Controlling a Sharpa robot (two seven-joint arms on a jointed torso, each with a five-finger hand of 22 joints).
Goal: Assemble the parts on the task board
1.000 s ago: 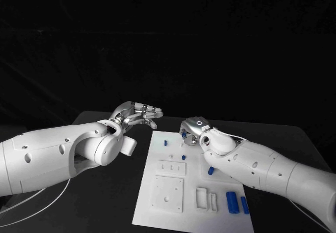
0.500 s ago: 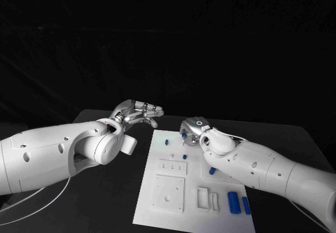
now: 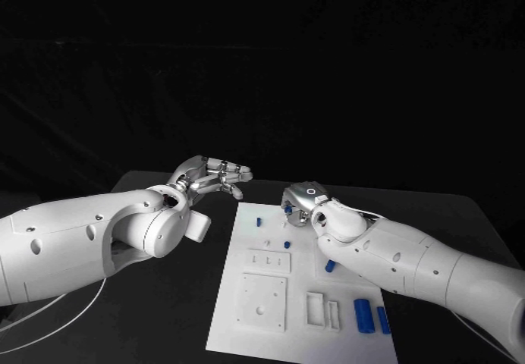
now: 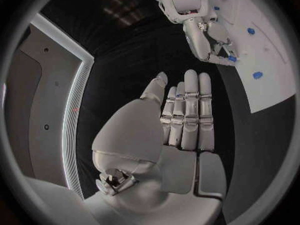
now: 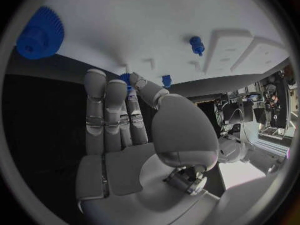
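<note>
The white task board (image 3: 252, 318) lies in the middle of the black table. My right hand (image 3: 301, 201) rests on its far end. In the right wrist view a small blue part (image 5: 127, 77) sits pinched between the thumb and a fingertip, close to the board (image 5: 156, 15). The left wrist view shows that part (image 4: 232, 58) at the right hand's (image 4: 203, 32) fingertips. My left hand (image 3: 215, 176) hangs above the table off the board's far left corner, fingers apart (image 4: 187, 115) and holding nothing.
Small blue pegs (image 3: 258, 223) (image 3: 287, 245) (image 3: 329, 265) stand on the board, and two longer blue pieces (image 3: 362, 316) lie near its front right corner. A blue gear (image 5: 39, 32) sits on the board. White raised blocks (image 3: 264, 302) occupy its middle.
</note>
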